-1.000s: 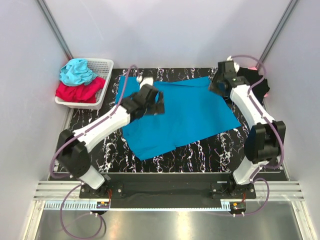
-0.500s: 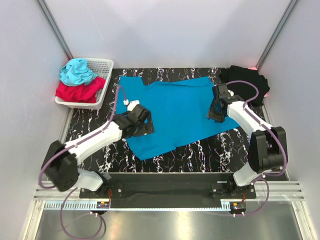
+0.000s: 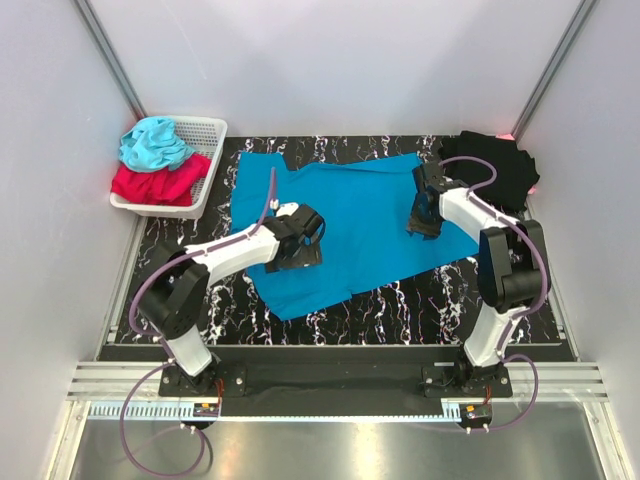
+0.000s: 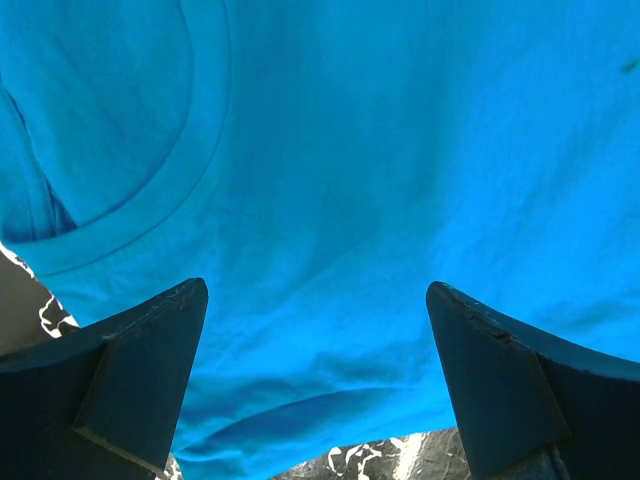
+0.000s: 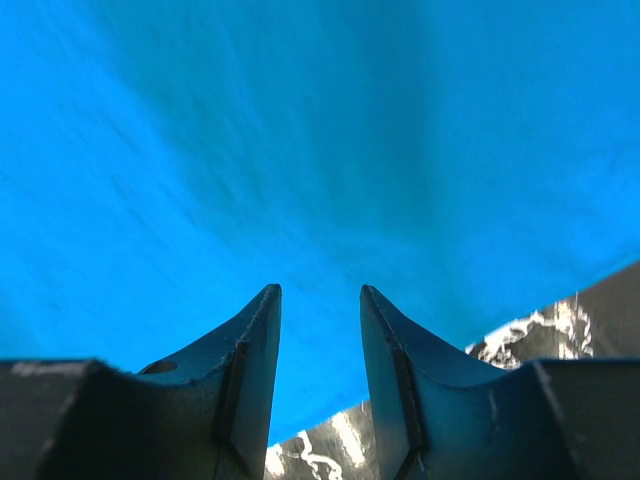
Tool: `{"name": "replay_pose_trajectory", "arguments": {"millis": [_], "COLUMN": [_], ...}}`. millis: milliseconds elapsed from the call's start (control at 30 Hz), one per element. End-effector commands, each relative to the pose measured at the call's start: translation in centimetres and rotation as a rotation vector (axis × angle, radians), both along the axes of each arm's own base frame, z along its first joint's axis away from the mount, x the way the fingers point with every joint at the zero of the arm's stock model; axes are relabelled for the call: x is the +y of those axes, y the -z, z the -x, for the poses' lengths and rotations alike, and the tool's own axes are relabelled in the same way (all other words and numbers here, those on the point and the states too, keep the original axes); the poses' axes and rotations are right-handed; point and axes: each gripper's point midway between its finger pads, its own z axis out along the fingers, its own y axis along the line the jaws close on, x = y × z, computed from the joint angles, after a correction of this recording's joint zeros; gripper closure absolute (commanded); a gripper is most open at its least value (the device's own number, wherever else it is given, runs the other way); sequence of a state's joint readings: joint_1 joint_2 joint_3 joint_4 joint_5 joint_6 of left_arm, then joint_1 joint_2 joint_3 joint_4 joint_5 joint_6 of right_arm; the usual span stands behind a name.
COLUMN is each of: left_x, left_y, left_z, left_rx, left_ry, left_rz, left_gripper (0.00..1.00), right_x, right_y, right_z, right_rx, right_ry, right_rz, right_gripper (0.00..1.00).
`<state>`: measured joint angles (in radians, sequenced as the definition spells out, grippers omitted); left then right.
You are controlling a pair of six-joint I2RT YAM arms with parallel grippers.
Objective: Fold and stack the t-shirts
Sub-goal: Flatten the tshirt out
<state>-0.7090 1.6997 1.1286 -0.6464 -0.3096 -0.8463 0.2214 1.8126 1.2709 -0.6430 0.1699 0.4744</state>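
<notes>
Both claws have come down over the blue shirt [image 3: 370, 215], which lies flat on the counter [image 3: 420, 300] just beside the basket [image 3: 205, 135]. Left claw [image 3: 300, 240] gapes wide. Right claw [image 3: 422, 215] stands partly apart, holding nothing. I judge the cloth soft and limp, so pinch it at the hem edge farthest from the basket.

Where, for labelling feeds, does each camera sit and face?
Top external: above, behind the bases, looking down at the black marbled table; both arms show.
Left wrist: on that arm, facing the collar of the plain medium-blue cloth t-shirt; left hand shows.
Right wrist: likewise, facing its edge; right hand shows.
Shared: that t-shirt.
</notes>
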Motion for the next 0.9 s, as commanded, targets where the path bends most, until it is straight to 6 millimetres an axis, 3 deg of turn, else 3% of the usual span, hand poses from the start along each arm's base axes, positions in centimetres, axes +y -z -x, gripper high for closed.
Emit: {"name": "replay_pose_trajectory", "arguments": {"millis": [0, 133, 300, 633, 867], "left_x": [-1.1, 0.0, 1.2, 2.2, 2.9], "left_y": [-1.3, -0.6, 0.1, 3.1, 3.1], "left_z": [-1.5, -0.8, 0.5, 1.4, 0.7], "left_rx": [-0.042, -0.001, 0.041, 0.148, 0.174], "left_ry": [-0.02, -0.049, -0.084, -0.144, -0.187], "left_rz": [0.054, 0.042, 0.051, 0.016, -0.006], "left_gripper": [0.02, 0.02, 0.02, 0.02, 0.01], "right_x": [-1.3, -3.3, -5.6, -6.1, -5.3], "right_y": [-0.5, 0.8, 0.9, 2.6, 4.1], "right_z": [-2.3, -2.8, -2.6, -1.9, 0.1], "right_rx": [-0.043, -0.009, 0.0, 0.057, 0.116], "right_ry": [0.0, 0.048, 0.116, 0.124, 0.13], "right_rz": [0.059, 0.105, 0.119, 0.127, 0.078], "right_gripper": [0.55, 0.55, 0.55, 0.54, 0.55]}}
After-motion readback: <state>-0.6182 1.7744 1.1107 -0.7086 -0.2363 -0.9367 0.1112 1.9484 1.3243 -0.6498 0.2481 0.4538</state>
